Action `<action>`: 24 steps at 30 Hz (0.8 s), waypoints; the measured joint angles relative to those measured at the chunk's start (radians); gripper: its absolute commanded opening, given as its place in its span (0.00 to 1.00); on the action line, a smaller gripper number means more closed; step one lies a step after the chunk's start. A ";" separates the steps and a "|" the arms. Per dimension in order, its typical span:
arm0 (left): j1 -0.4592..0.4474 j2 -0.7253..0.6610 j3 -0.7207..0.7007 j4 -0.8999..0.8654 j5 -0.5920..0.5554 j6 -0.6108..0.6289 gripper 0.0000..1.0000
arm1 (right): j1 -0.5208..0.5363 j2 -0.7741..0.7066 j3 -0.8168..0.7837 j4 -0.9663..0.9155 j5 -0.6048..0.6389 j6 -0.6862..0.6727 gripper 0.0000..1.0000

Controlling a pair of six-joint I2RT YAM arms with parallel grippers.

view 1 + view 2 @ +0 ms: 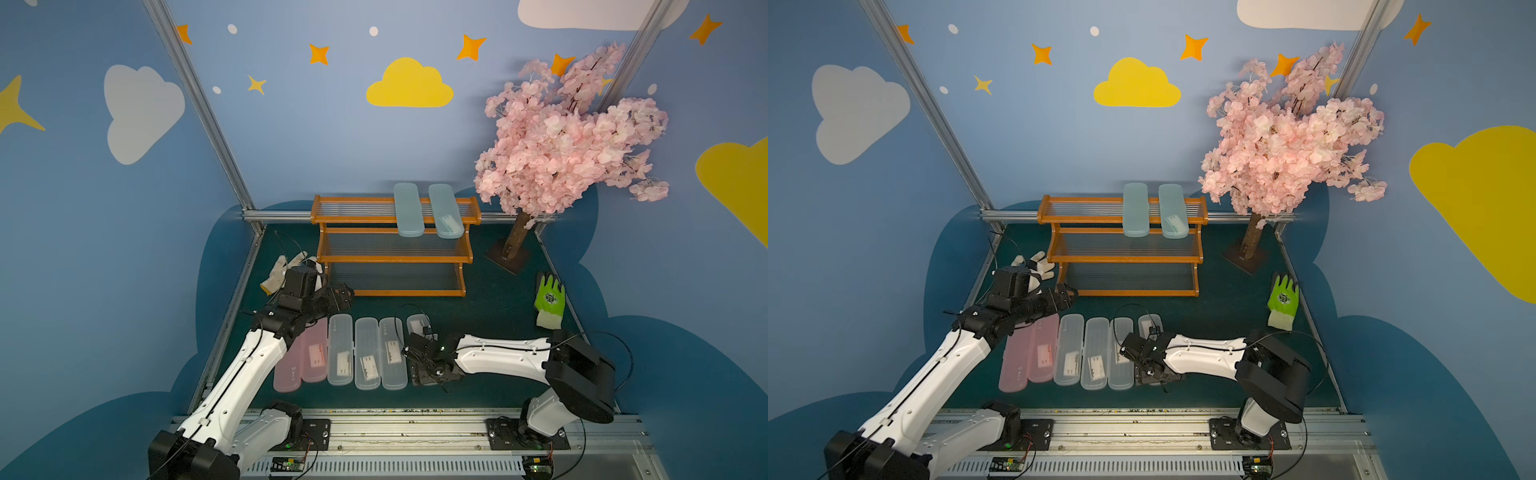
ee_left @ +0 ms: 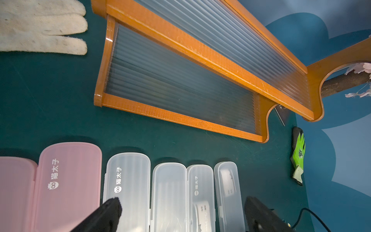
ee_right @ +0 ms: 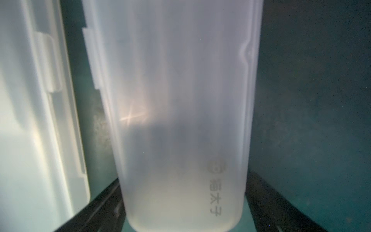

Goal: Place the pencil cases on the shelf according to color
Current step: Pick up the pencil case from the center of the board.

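Note:
The orange-brown shelf (image 1: 395,259) stands at the back, with two light blue pencil cases (image 1: 409,210) (image 1: 446,212) lying on its top tier. On the green mat in front lie two pink cases (image 1: 286,374) (image 2: 68,180) and several clear-white ones (image 1: 367,359) (image 2: 128,180) in a row. My right gripper (image 1: 426,370) (image 3: 183,178) is low over the near end of the rightmost clear case (image 1: 417,324) (image 3: 176,90), open, one finger close along each side. The case lies on the mat. My left gripper (image 1: 343,297) (image 2: 183,217) hovers open above the row's far ends, holding nothing.
A white glove (image 1: 282,270) lies left of the shelf behind my left arm. A green glove (image 1: 549,301) lies at the right edge of the mat. A pink blossom tree (image 1: 569,137) stands at the back right on a dark base (image 1: 509,255).

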 measured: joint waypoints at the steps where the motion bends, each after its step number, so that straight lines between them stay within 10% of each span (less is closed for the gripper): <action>1: -0.001 0.000 0.000 0.000 0.000 0.000 1.00 | 0.005 0.001 0.000 0.002 0.003 0.007 0.87; 11: -0.010 -0.003 0.005 -0.009 -0.018 -0.002 1.00 | 0.061 0.005 0.018 -0.063 0.073 0.050 0.66; 24: 0.071 0.060 0.163 -0.059 -0.140 0.039 1.00 | 0.023 -0.102 0.249 -0.261 0.146 -0.027 0.64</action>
